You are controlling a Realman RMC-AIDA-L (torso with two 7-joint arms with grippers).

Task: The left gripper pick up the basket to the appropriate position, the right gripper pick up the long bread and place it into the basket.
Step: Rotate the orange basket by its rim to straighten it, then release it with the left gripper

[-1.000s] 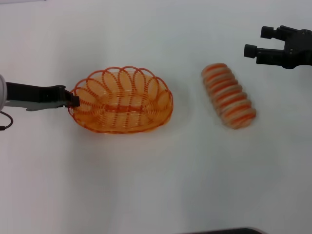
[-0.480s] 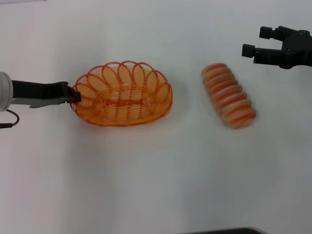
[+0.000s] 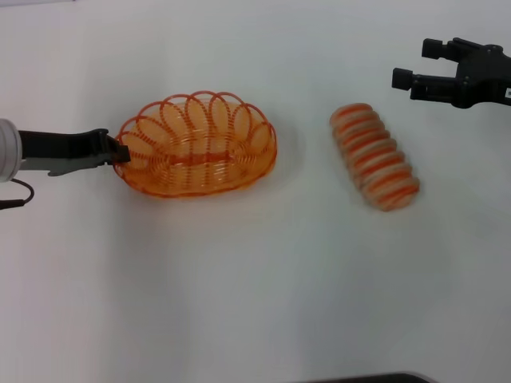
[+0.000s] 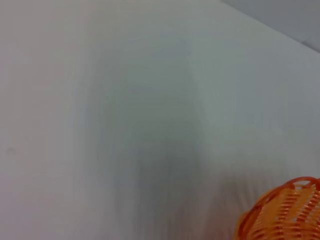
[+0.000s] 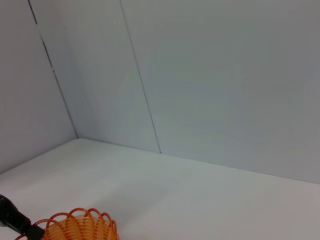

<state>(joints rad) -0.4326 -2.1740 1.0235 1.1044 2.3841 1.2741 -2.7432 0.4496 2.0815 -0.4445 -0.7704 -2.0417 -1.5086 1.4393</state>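
The orange wire basket (image 3: 196, 145) is left of centre in the head view, lifted a little off the white table and tilted. My left gripper (image 3: 120, 152) is shut on the basket's left rim. The basket also shows in the left wrist view (image 4: 282, 212) and the right wrist view (image 5: 80, 227), where my left gripper (image 5: 30, 231) pinches its rim. The long bread (image 3: 374, 156), tan with orange stripes, lies on the table right of the basket. My right gripper (image 3: 413, 65) hovers open and empty beyond and to the right of the bread.
A white table (image 3: 255, 279) carries everything. A grey wall with a seam (image 5: 140, 80) stands behind it. A dark edge (image 3: 359, 378) shows at the table's front.
The basket has come down and shifted away from me in my left gripper's hold. My right gripper has moved slightly away and left. The bread has not moved.
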